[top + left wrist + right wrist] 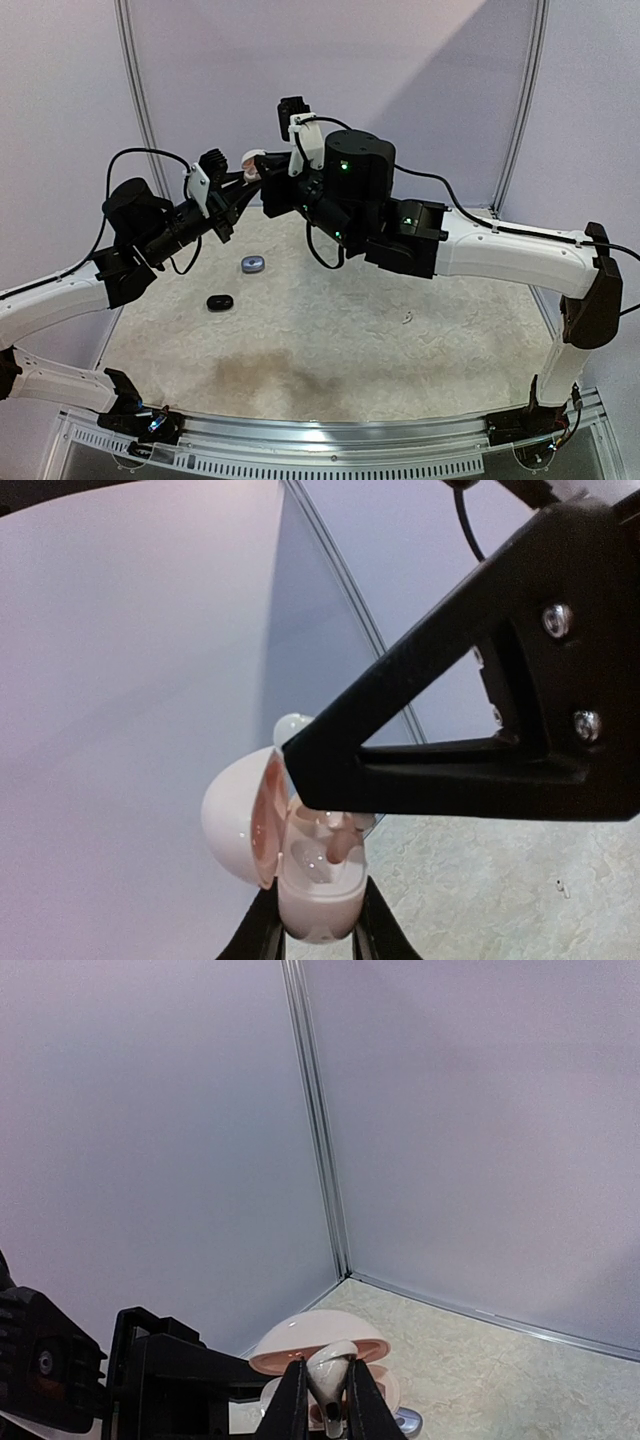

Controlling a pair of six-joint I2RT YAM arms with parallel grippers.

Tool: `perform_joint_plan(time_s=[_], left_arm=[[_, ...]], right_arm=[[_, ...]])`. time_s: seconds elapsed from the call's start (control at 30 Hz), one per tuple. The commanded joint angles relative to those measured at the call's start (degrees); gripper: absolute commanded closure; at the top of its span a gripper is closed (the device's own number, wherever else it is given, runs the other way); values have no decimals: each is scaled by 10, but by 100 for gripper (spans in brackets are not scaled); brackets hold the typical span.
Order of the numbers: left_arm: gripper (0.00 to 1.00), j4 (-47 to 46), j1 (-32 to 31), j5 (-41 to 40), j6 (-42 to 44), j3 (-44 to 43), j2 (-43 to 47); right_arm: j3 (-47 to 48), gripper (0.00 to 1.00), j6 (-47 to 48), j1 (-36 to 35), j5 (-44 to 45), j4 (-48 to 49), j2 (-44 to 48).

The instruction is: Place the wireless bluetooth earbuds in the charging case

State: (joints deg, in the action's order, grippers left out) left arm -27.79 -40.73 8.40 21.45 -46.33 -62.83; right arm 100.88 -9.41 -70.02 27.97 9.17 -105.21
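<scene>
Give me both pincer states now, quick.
Left pincer: shut on the open charging case.
Right pincer: shut on a white earbud.

Glossy, smooth plastic on the charging case (318, 900) and earbud (328, 1365); matt black plastic fingers (450, 780), shiny metal screws (557, 620); rough, mottled table (350, 340).

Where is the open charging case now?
The charging case is aloft, top view upper left, in the left gripper, the right gripper's earbud at its opening.
</scene>
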Motion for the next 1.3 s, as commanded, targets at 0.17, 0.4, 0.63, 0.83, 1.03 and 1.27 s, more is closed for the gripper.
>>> perform_joint_plan(time_s=[0.17, 0.4, 0.63, 0.83, 1.03, 1.27], left_arm=[[100, -28, -10, 0, -1, -1, 1], [100, -19, -10, -3, -10, 0, 4], [100, -5, -10, -13, -58, -5, 4], [100, 0, -10, -13, -68, -8, 4], [100, 3, -10, -12, -60, -10, 9], [100, -4, -11, -11, -65, -14, 9]], right_arm=[[18, 98, -27, -3, 9, -11, -24], [20, 99, -20, 4, 7, 28, -17], [26, 99, 6, 4, -8, 44, 5], [30, 98, 9, 5, -11, 57, -7], [22, 99, -8, 14, -15, 51, -9], [28, 99, -24, 21, -35, 40, -21]])
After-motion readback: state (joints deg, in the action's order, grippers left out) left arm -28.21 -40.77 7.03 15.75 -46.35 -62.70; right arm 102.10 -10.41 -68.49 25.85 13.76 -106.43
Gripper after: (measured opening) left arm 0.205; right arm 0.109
